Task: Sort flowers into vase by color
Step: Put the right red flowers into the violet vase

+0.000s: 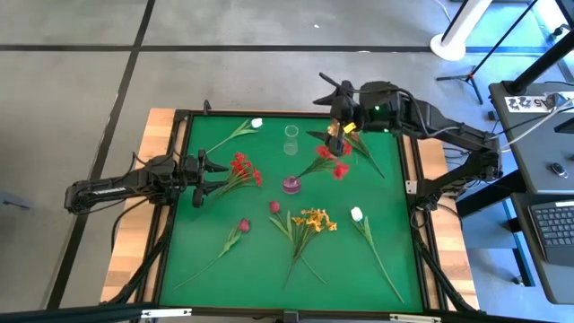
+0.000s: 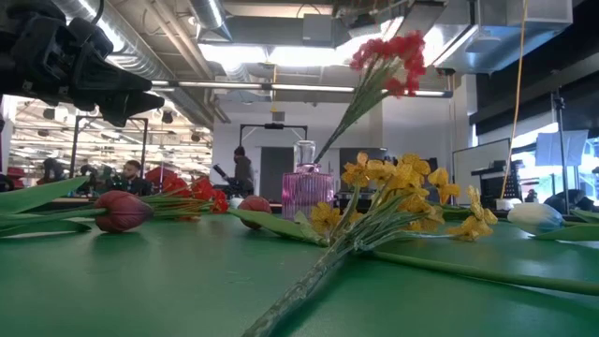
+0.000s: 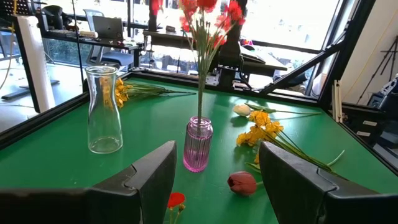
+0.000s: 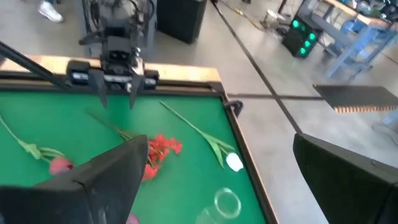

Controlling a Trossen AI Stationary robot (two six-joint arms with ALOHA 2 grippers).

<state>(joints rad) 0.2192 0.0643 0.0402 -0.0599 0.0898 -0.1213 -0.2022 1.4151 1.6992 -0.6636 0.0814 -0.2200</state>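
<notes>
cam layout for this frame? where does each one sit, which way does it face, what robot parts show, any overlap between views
High: above the table, looking straight down; both arms show, left hand by a red cluster, right hand at the far edge.
Low: at table-top height, looking level across the mat at the yellow flowers; a dark arm part shows top left.
Left wrist: past its own open fingers toward the pink vase.
Right wrist: past its own open fingers, down across the table at the left arm.
Shared: pink vase and clear vase in high, low and left wrist.
</notes>
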